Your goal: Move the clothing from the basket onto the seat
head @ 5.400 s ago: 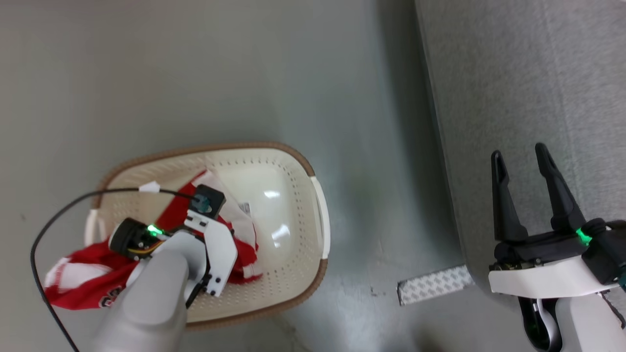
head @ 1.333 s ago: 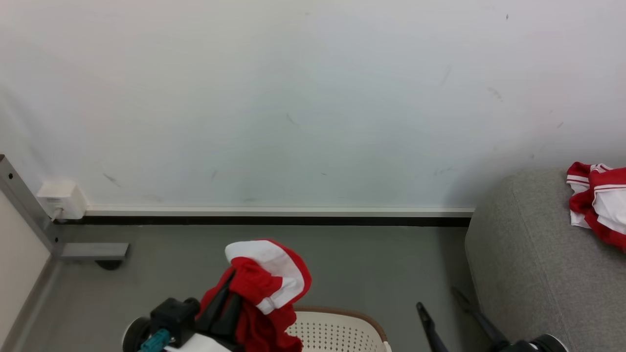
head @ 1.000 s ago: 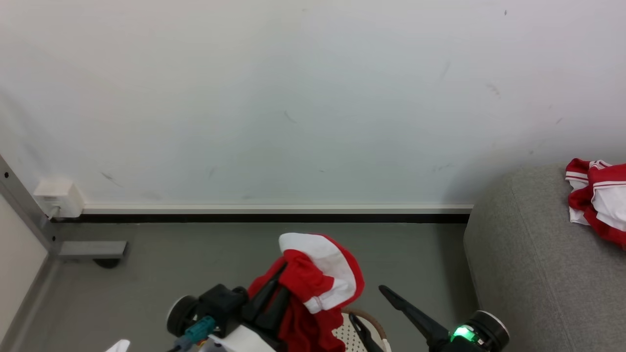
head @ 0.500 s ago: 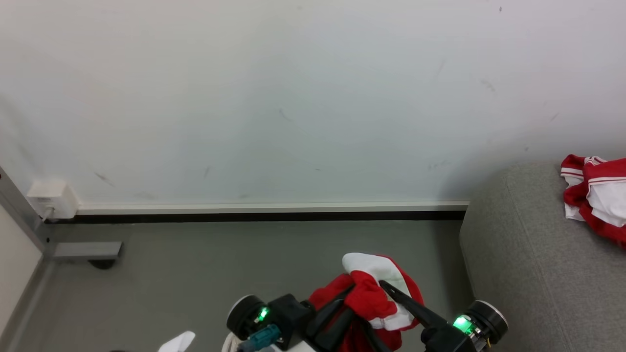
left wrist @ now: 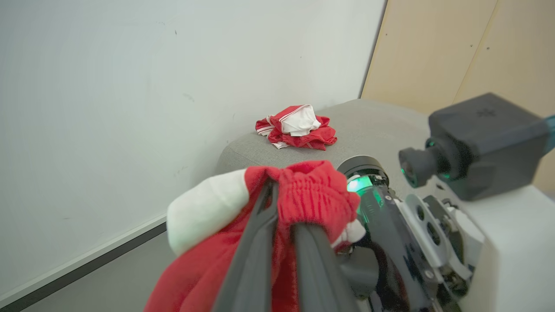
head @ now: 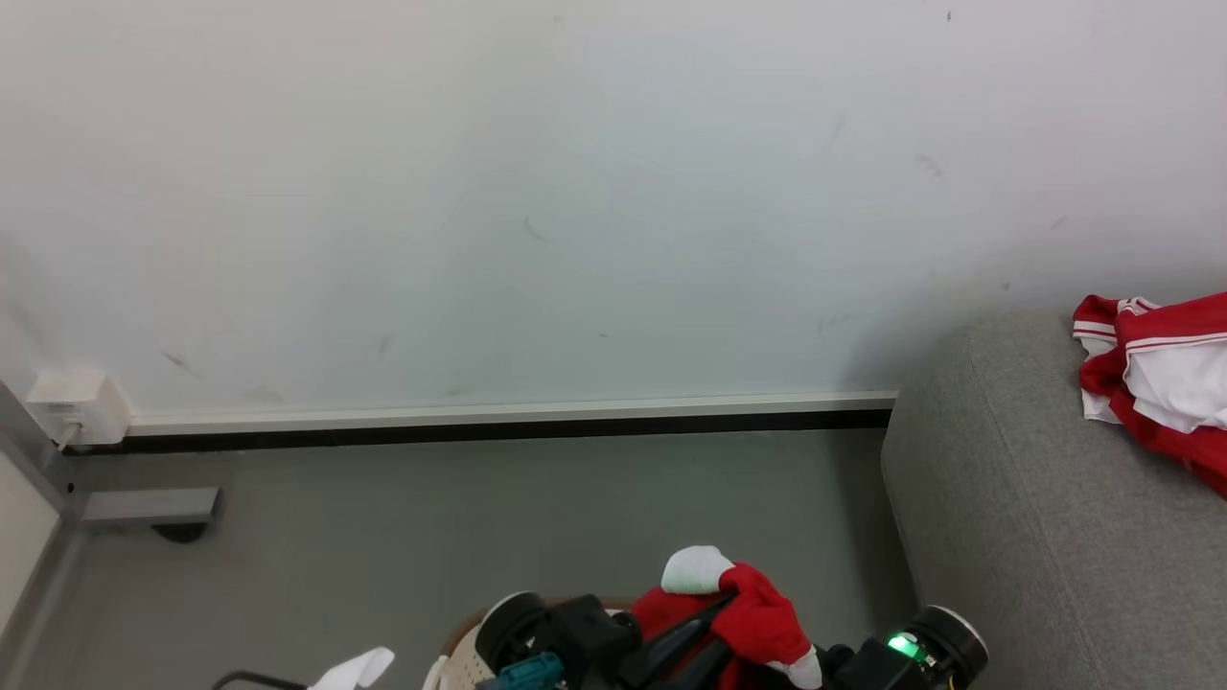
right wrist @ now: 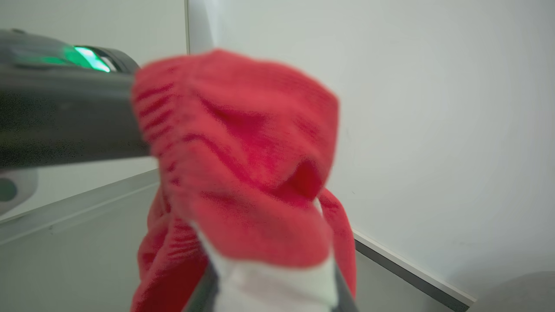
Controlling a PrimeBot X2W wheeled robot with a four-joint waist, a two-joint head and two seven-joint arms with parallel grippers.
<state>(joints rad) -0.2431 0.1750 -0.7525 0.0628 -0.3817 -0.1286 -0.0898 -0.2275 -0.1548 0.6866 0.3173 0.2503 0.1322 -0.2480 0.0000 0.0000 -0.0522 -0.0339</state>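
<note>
Low at the bottom edge of the head view, held clear of the grey floor point(head: 479, 517): a bunched garment of thin red fabric with a white panel point(head: 757, 618), gathered red elastic along one edge. Clamped in the left pincer point(left wrist: 284, 208), both long dark fingers point(left wrist: 249, 264) pressed together, red cloth nipped between them and draped over their tips. Hanging from that grip in red folds, white patch bulging out to one side.

Close against it from the other side, the right pincer point(right wrist: 273, 268). Slivers of its two fingers point(right wrist: 198, 294) standing either side of the white part of the cloth, red fabric heaped over them. Pinching or merely flanking: cannot tell. Green lamp point(head: 901, 644) lit on that arm's wrist.

Just beneath the left arm, a sliver of the oval cream-white plastic basket with brown rim point(head: 458, 632), bunched garment up out of it.

Off to the right, well apart from the held cloth, the large grey sofa of speckled woven fabric point(head: 1016, 537), rounded at the corner, standing against the white wall point(head: 575, 192). Lying on its top near the wall, a second crumpled red-and-white garment with striped trim point(head: 1150, 374), touched by neither pincer.

Along the foot of the wall, a pale skirting strip over a dark band point(head: 479, 417). At far left, a small white box point(head: 77, 407) on the wall and a grey metal foot point(head: 149, 503) on the floor. Beyond the sofa in the left wrist view, pale wooden panelling point(left wrist: 455, 65).
</note>
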